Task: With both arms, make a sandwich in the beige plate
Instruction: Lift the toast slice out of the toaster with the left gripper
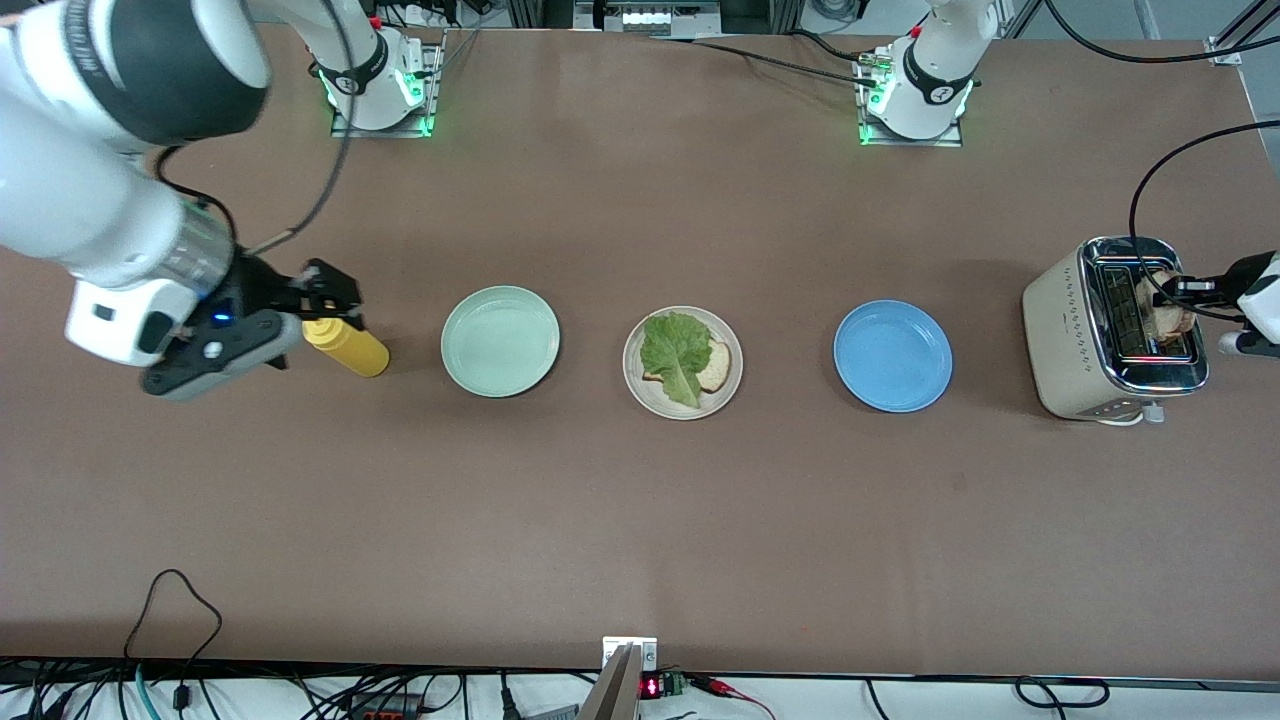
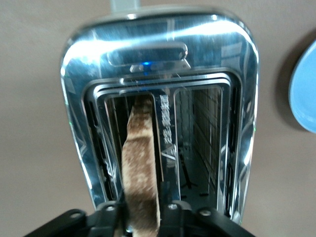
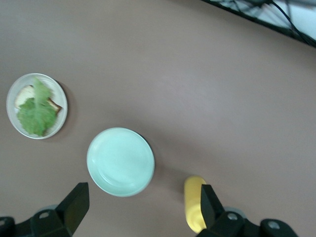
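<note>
The beige plate [image 1: 655,395] sits mid-table and holds one tan bread slice [image 1: 717,366] with a green lettuce leaf [image 1: 675,350] lying over it. It also shows in the right wrist view [image 3: 59,126], with the lettuce [image 3: 35,112]. A second bread slice [image 2: 140,158] stands in a slot of the toaster [image 1: 1075,340]. My left gripper [image 2: 140,213] is over the toaster [image 1: 1185,290] and is shut on that slice's top edge. My right gripper [image 3: 142,197] is open and empty in the air beside the yellow squeeze bottle [image 1: 347,345].
A mint-green plate [image 1: 500,341] lies between the bottle and the beige plate. A blue plate [image 1: 893,356] lies between the beige plate and the toaster. The bottle stands upright close to one right finger.
</note>
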Robot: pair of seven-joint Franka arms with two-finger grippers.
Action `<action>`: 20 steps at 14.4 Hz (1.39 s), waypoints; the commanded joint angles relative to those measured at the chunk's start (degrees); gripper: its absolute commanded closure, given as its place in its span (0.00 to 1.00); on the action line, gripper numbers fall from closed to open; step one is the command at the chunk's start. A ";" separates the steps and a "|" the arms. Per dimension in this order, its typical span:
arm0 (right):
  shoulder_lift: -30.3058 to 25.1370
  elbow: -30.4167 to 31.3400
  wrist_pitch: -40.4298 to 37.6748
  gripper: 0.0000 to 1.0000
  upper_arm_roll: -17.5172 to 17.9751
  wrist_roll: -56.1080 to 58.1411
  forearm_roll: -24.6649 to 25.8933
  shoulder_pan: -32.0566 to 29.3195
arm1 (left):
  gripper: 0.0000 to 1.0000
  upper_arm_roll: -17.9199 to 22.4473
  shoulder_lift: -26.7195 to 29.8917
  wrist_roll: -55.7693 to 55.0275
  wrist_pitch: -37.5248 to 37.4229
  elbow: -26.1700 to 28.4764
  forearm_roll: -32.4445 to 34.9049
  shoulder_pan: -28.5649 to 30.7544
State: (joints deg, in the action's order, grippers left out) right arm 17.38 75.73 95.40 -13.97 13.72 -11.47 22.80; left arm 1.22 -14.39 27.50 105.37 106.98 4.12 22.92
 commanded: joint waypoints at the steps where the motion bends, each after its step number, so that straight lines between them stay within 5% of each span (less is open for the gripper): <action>1: -6.02 5.82 -0.92 0.00 8.84 -7.01 4.77 -8.09 | 0.90 -0.60 0.16 3.78 -1.22 -0.28 -1.05 1.34; 6: -13.50 13.39 -1.09 0.00 19.49 -17.73 8.31 -20.93 | 0.93 -1.04 0.42 5.36 -1.74 -3.95 -0.43 0.90; 11: -18.95 17.34 -1.36 0.00 27.75 -24.25 11.38 -28.94 | 0.94 -1.56 1.12 5.36 -10.95 -11.85 3.77 0.46; 15: -20.80 19.10 -1.18 0.00 27.77 -25.14 11.56 -29.04 | 0.94 -2.53 1.03 3.53 -25.89 -22.06 4.05 -3.04; 18: -20.19 18.93 -0.05 0.00 24.01 -23.92 11.56 -26.50 | 0.94 -3.41 1.12 0.89 -29.25 -24.10 3.17 -8.30; 20: -19.84 18.58 0.31 0.00 21.71 -21.28 11.56 -24.56 | 0.93 -5.60 0.51 0.45 -29.08 -23.83 -4.60 -10.34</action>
State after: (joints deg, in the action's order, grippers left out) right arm -1.98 93.61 94.66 10.08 -9.28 -0.66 -3.90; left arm -2.82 -12.54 29.34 77.40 84.30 4.49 14.59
